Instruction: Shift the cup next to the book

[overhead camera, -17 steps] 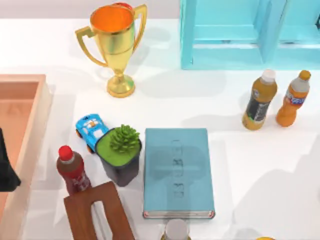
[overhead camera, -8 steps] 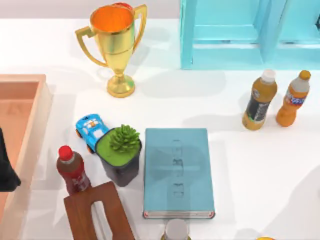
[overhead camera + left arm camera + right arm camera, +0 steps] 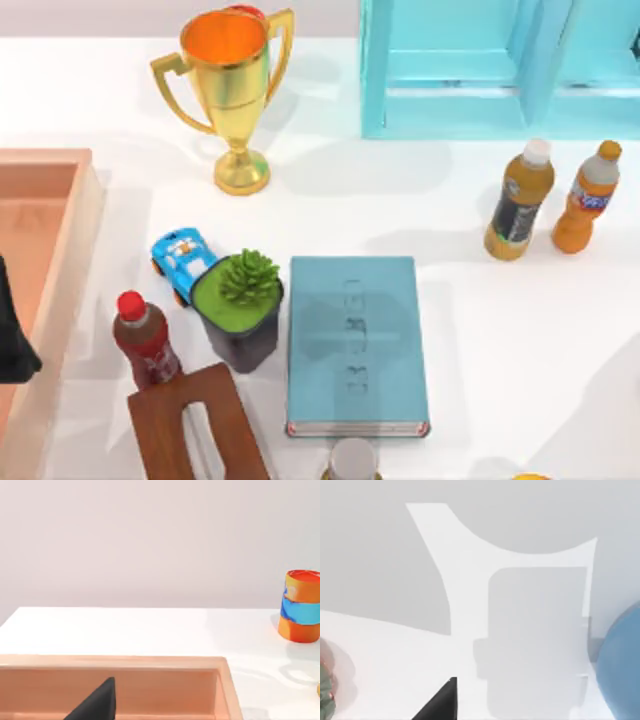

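Observation:
The book point(image 3: 352, 345) lies flat at the table's front centre, with a light teal cover and white page edges toward the front. In the right wrist view a plain blue rounded body point(image 3: 621, 665) shows at the picture's edge, standing on the white table; it looks like the cup. A dark part of my right gripper point(image 3: 440, 702) shows in the same view, apart from that blue body. My left arm point(image 3: 10, 340) is parked at the left edge over the wooden tray point(image 3: 70, 260), and a dark part of its gripper point(image 3: 97, 705) hangs above the tray point(image 3: 150, 662).
Just left of the book stand a potted plant point(image 3: 240, 305), a blue toy car point(image 3: 180, 258), a red-capped bottle point(image 3: 145, 340) and a brown slotted box point(image 3: 195, 430). A gold trophy point(image 3: 230, 85) and teal shelf point(image 3: 480, 65) are at the back, two orange bottles point(image 3: 518, 200) at the right. An orange-and-blue striped can point(image 3: 301, 605) stands behind.
The soft shadow on the table's front right has drawn back toward the right edge. No object on the table has moved, and the left arm is still.

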Available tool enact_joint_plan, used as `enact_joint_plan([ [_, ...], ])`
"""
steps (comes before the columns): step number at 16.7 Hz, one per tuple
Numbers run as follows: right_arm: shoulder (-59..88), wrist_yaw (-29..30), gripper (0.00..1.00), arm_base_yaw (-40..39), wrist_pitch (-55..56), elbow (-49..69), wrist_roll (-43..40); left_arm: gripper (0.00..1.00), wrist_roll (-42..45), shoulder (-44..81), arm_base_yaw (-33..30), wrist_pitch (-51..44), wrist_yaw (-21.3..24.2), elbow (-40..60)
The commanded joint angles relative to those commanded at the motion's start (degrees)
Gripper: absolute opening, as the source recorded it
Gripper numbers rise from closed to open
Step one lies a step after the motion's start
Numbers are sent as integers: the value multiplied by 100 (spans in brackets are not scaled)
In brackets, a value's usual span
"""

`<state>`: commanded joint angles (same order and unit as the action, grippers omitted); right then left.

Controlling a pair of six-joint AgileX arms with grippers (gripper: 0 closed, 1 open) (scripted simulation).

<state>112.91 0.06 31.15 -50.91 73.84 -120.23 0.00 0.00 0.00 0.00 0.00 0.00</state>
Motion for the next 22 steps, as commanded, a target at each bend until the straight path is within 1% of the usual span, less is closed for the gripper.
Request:
enact_joint_plan([
  [9,0,0,2,0,0,0,0,100,0,0,0,0,0,0],
  [10,0,0,0,0,0,0,0,100,0,0,0,0,0,0],
  [19,-16,-3,0,-4,-22,26,-1,100,0,0,0,0,0,0],
  [22,-124,-4,0,-11,-422,268,-30,100,0,0,0,0,0,0],
])
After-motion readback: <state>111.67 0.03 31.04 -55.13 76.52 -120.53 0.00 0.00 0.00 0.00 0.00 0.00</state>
